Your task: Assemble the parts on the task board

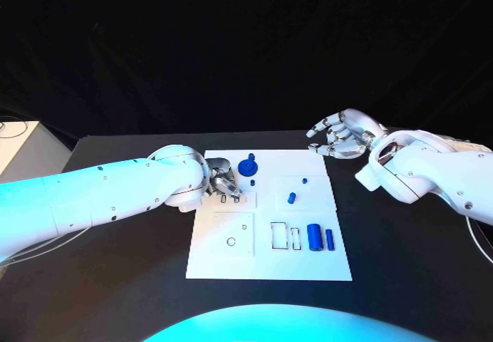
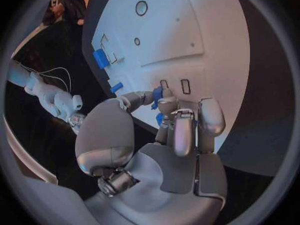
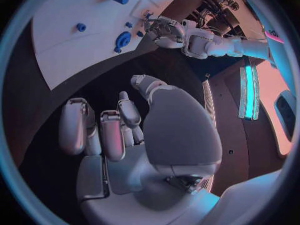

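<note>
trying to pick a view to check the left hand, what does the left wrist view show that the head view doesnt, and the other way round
Left wrist view alone: the left hand's fingertips close around a small blue part over the task board.

Head view alone: the whole blue gear-like part lying on the board.

Both: the white board, the left hand on it, the right hand off the board.

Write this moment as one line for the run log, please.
left hand: on task board, fingers at a small blue part | right hand: empty, curled, off the board | blue gear: on board
</note>
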Robot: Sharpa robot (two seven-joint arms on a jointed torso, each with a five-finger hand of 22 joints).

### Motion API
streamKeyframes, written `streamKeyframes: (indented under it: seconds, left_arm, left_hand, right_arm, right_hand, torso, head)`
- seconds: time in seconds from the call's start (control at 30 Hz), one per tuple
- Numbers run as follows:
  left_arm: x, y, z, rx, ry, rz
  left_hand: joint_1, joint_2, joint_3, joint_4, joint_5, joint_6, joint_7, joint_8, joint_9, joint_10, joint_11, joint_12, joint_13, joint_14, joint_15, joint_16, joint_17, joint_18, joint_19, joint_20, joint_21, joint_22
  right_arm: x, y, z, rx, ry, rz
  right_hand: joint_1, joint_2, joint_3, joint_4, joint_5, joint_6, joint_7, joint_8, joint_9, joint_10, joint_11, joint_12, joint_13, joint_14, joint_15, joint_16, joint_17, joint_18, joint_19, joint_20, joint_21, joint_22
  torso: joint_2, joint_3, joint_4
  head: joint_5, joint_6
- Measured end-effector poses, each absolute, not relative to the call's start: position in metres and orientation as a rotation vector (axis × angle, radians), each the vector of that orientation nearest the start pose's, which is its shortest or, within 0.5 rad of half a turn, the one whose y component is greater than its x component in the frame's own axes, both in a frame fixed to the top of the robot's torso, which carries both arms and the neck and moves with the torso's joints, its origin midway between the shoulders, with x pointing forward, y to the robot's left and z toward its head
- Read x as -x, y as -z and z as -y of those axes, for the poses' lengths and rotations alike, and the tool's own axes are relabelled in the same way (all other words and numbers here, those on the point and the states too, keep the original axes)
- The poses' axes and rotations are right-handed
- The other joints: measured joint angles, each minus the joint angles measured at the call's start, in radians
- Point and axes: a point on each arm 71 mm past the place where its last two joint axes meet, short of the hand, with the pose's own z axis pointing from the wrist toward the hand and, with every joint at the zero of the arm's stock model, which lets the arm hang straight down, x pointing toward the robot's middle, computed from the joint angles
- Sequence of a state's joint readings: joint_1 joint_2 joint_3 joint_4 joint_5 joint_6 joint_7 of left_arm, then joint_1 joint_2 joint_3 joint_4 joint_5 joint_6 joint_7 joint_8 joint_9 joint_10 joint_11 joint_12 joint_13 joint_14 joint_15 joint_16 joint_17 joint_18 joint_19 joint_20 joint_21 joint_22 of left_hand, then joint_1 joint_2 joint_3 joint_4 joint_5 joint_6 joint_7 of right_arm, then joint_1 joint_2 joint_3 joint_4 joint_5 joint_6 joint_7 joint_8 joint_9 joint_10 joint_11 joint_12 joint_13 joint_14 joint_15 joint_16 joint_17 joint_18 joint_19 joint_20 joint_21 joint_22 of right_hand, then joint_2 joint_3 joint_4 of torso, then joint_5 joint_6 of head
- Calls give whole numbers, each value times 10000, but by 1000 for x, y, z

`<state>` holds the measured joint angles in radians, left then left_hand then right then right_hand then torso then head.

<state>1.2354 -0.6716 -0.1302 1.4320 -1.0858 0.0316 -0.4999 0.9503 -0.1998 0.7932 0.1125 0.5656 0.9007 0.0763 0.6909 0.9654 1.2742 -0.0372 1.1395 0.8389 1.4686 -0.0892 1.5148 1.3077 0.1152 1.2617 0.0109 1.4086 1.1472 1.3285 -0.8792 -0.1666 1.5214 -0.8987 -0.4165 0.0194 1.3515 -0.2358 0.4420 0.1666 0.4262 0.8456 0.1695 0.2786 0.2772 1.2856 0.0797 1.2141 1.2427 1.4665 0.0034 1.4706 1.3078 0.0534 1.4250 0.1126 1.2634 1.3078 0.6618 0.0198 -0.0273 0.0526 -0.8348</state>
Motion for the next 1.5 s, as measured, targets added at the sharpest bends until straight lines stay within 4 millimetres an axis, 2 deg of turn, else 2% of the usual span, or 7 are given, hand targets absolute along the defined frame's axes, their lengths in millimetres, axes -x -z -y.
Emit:
streamKeyframes:
  seconds: [0.27,0.3,0.6,0.63,0.87,1.0,1.5]
  left_arm:
    - [-485,242,-159,1164,4370,-22866]
    - [-485,242,-159,1160,4365,-22872]
    - [-485,245,-158,1099,4320,-22905]
    - [-485,245,-159,1093,4302,-22900]
    - [-485,246,-159,1057,4238,-22899]
    - [-485,246,-159,1025,4224,-22893]
    - [-485,246,-158,908,4209,-22891]
  left_hand:
    - [0,0,0,0,0,0,0,-1,0,0,1,-1,-22,0,0,0,0,0,0,0,0,-1]
    - [0,0,0,-1,0,0,0,-1,0,-1,1,-1,-22,0,0,0,-1,0,0,0,0,-3]
    - [0,0,-1,-1,-1,0,0,-9,-1,-1,2,-8,-42,0,1,0,-1,0,-1,0,0,-23]
    - [0,0,-1,-1,-1,1,-1,-9,-1,-1,2,-8,-42,0,1,0,0,0,-1,0,0,-24]
    - [1,0,-1,-1,-5,3,-3,-38,-2,-1,4,-9,-54,0,1,0,-1,0,-1,0,0,-34]
    - [1,0,-1,-2,-18,38,-38,-39,-5,1,5,-9,-60,0,1,0,-1,1,-1,0,0,-34]
    - [1,0,-13,-13,-28,55,-56,-40,-21,2,7,-9,-99,0,1,0,-1,1,-1,-1,-1,-92]
  right_arm:
    - [-495,166,225,-3013,-8781,-16642]
    - [-495,166,225,-3019,-8787,-16638]
    - [-496,167,224,-3155,-8911,-16593]
    - [-496,167,224,-3171,-8934,-16578]
    - [-496,167,224,-3363,-9120,-16398]
    - [-497,166,224,-3611,-9257,-16261]
    - [-498,165,226,-4241,-9598,-16006]
  right_hand:
    - [-79,-79,265,-67,75,-4,-3,0,-23,-604,10,-859,-842,0,0,-546,2,161,-420,-57,-862,-2]
    - [-118,-118,291,-92,75,-19,-18,0,-23,-747,2,-1060,-1030,0,0,-671,2,307,-505,-68,-1064,-2]
    - [-182,-161,419,-114,-123,-38,-37,78,-23,-1141,-17,-1721,-1683,0,0,-1118,-369,315,-746,-65,-1709,-4]
    - [-243,-151,441,-136,-240,-40,-39,100,-23,-1247,-18,-1926,-1888,-5,-5,-1283,-549,403,-830,-74,-1920,-15]
    - [-412,-168,652,-182,-727,-117,-82,196,-6,-2239,89,-4479,-4378,-966,-96,-4518,-3580,1020,-1978,-144,-5640,-2083]
    - [-520,-165,675,-205,-1135,-198,-22,233,4,-2342,58,-4944,-4903,-1289,-72,-6163,-4814,1185,-2342,-126,-7474,-3245]
    - [-530,-154,675,-205,-1265,-201,-25,272,4,-2414,19,-4996,-5114,-1288,-72,-6779,-5150,1184,-2342,-126,-7853,-3574]
  torso:
    - [-10,6,5]
    - [-10,8,4]
    - [-10,22,-6]
    - [-10,22,-6]
    - [-8,28,-6]
    - [-1,28,-6]
    - [9,19,3]
  head:
    - [14,-24]
    - [15,-24]
    - [33,-35]
    - [40,-39]
    - [61,-59]
    - [59,-71]
    - [44,-157]
